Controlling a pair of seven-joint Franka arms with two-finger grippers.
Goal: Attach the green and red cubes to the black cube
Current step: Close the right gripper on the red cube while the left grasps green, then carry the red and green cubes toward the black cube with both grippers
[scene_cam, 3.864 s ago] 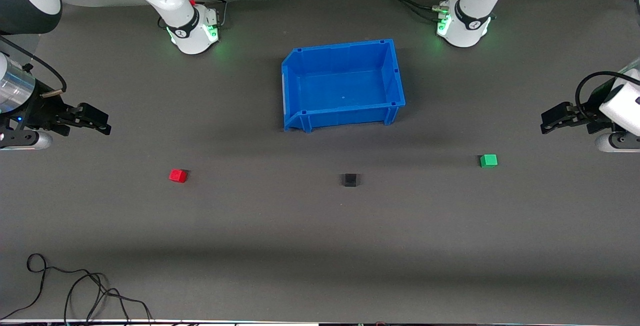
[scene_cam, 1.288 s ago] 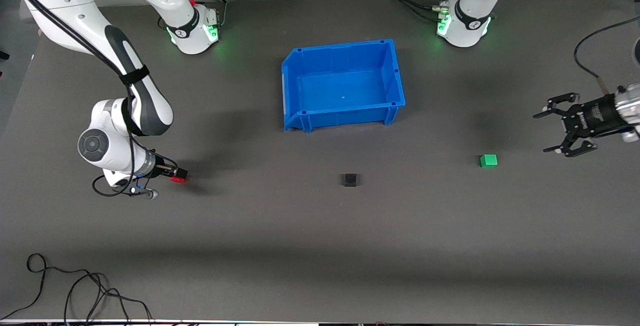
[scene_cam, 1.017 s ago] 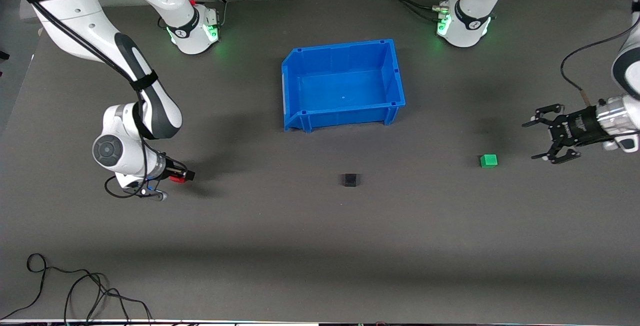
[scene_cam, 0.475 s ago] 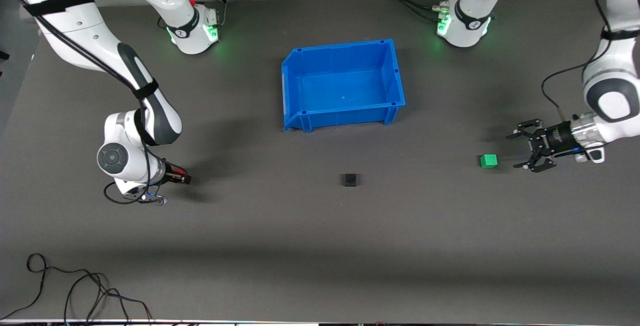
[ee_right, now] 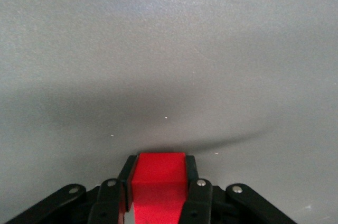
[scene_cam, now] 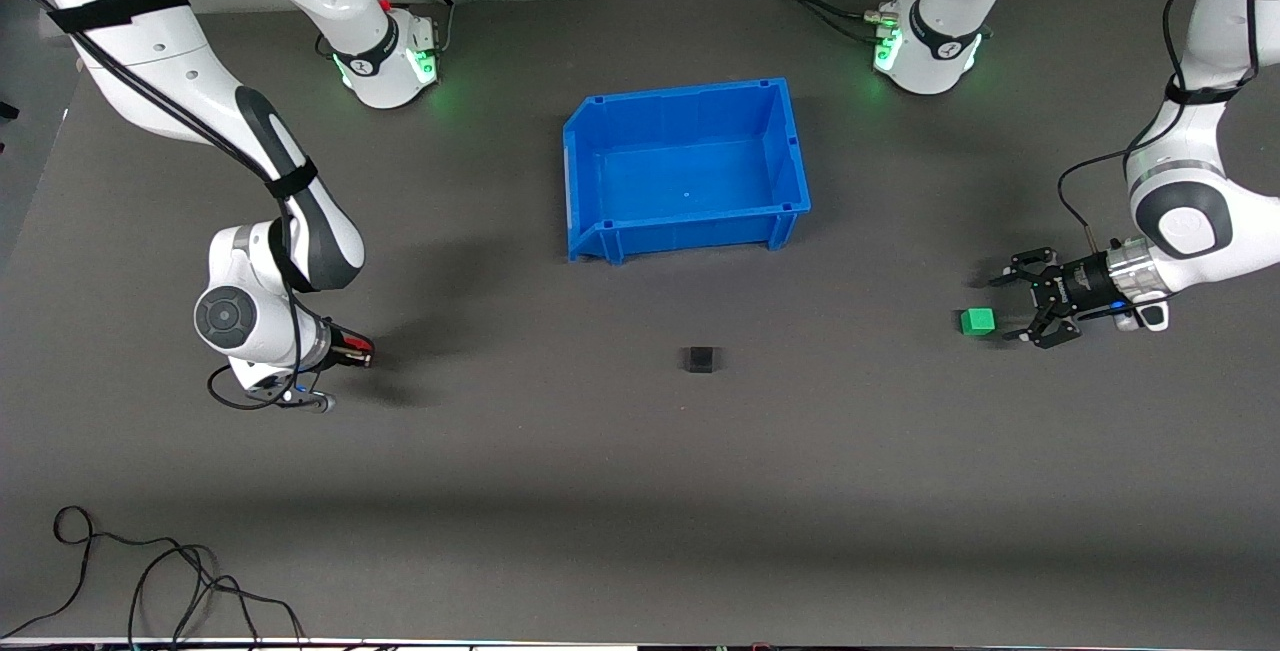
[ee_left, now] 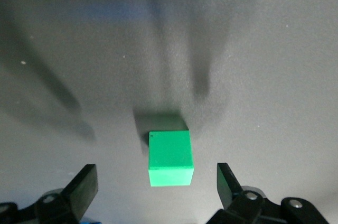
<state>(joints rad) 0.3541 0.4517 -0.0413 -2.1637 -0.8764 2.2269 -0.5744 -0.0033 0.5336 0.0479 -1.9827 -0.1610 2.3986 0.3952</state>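
The red cube is held between my right gripper's fingers, low over the grey mat toward the right arm's end; the right wrist view shows the fingers shut on the red cube. The green cube lies on the mat toward the left arm's end. My left gripper is open and low beside it, and in the left wrist view the green cube sits just at the mouth of the spread fingertips. The black cube lies alone on the mat between the two.
A blue bin, nothing in it, stands farther from the front camera than the black cube. Loose black cables lie at the mat's near edge toward the right arm's end. The arm bases stand along the back.
My left gripper has come in from the table's end and down toward the green cube, still open. My right gripper came down, open, and then closed on the red cube.
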